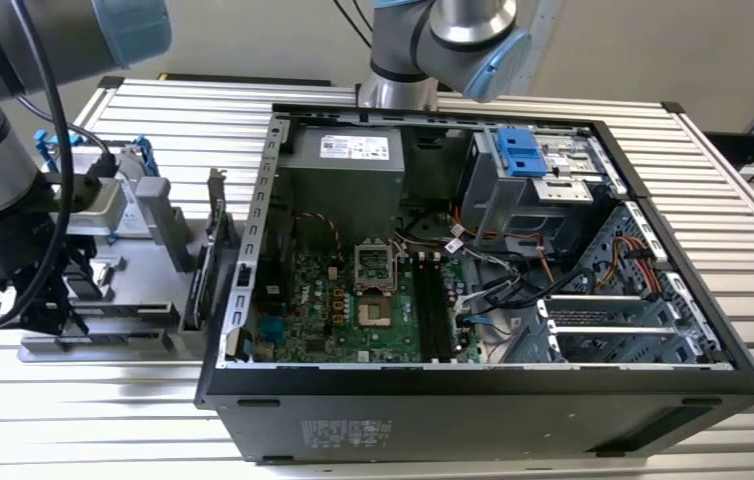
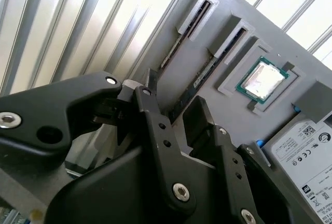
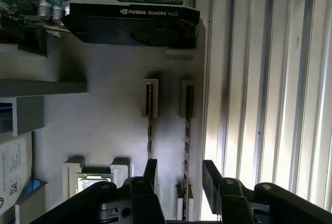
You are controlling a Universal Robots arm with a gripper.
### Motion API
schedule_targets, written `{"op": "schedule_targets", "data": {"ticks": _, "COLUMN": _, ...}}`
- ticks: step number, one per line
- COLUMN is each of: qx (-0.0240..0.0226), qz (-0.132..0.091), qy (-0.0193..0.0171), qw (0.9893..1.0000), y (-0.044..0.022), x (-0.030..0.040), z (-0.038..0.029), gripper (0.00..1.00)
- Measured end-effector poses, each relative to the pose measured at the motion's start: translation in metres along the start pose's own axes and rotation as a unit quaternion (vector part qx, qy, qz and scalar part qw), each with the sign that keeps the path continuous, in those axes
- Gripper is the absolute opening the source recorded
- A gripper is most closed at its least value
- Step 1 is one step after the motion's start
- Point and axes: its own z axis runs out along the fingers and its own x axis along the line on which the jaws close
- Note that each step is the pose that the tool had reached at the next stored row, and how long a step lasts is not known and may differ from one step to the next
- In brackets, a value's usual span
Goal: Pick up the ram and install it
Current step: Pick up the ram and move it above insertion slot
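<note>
My hand [image 3: 181, 171] is open, its two black fingers [image 3: 211, 178] spread wide and holding nothing. I think I am at the pick-up step, just before the grab. The ram [image 3: 188, 125] stands on its thin edge in a slot of the gray tray [image 3: 104, 110]. In the first wrist view it runs right between my fingers, and as far as I can tell they are not touching it. A second stick [image 3: 150, 125] stands just beside it, in line with one finger, so I think the squeeze must catch my stick and stay off that one. Farther along the tray lies a big black card [image 3: 132, 24]. Far off, in the exterior view, the open computer [image 1: 484, 415] sits on the desk [image 1: 724, 170], and its long black slots [image 1: 433, 312] look bare to me.
</note>
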Motion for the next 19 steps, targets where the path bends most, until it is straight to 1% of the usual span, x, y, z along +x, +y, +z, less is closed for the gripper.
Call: {"op": "schedule_targets", "data": {"ticks": 19, "qx": 0.0004, "qz": 0.000, "qy": 0.0000, "qw": 1.0000, "y": 0.0001, "x": -0.0002, "z": 0.0144, "gripper": 1.00}}
